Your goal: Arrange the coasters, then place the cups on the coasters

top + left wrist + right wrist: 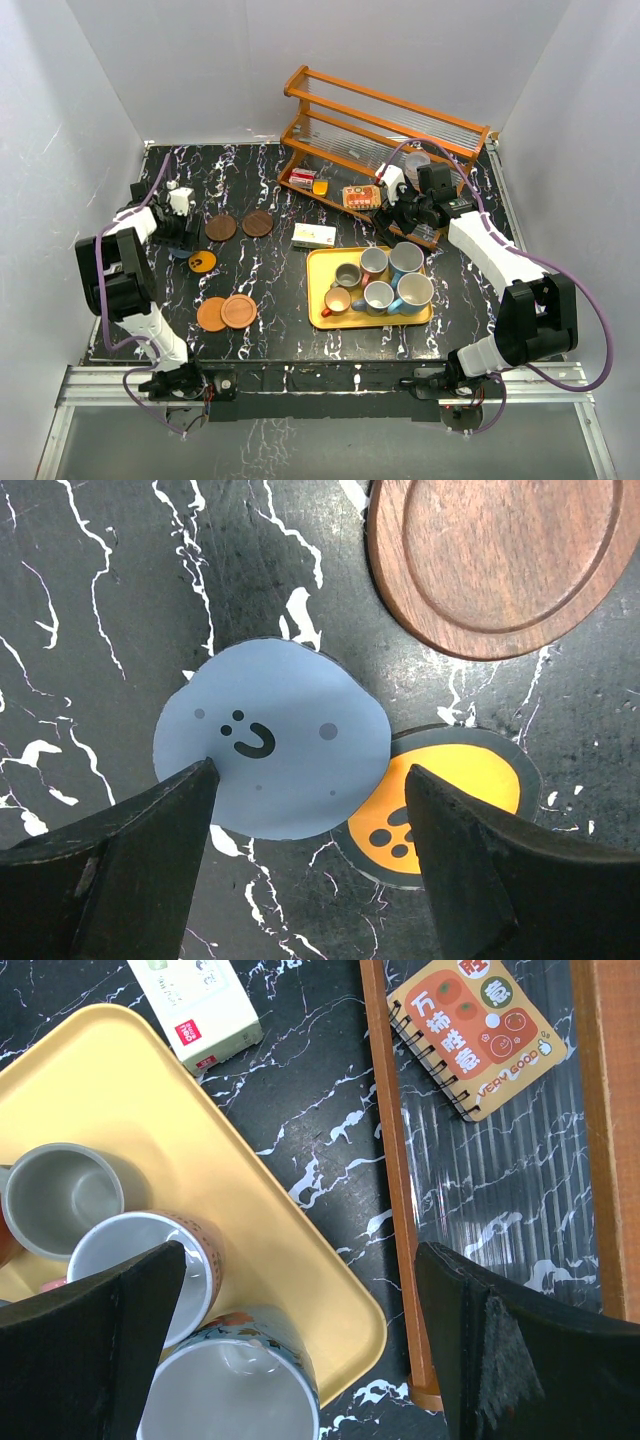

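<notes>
My left gripper (pixel 181 236) (pixel 310 772) hangs open over a blue-grey coaster (pixel 272 742) with a smiley face. That coaster's edge overlaps an orange paw-print coaster (pixel 450 798) (pixel 202 261). Nothing sits between the fingers. Two dark brown coasters (pixel 220 227) (pixel 257 223) lie to the right, one of which (pixel 500 560) also shows in the left wrist view. Two orange-brown coasters (pixel 211 313) (pixel 239 310) lie nearer the front. Several cups (pixel 378 296) stand on a yellow tray (pixel 322 262). My right gripper (pixel 400 216) (pixel 300 1252) is open above the tray's far right corner (pixel 330 1290), over a light blue cup (pixel 235 1390) and an orange-brown cup (pixel 140 1265).
A wooden rack (pixel 380 125) (pixel 392 1160) stands at the back right, holding an orange notebook (pixel 360 197) (pixel 478 1030) and a clear plastic cup (pixel 415 160). A small white box (pixel 314 236) (pixel 195 1000) lies just beyond the tray.
</notes>
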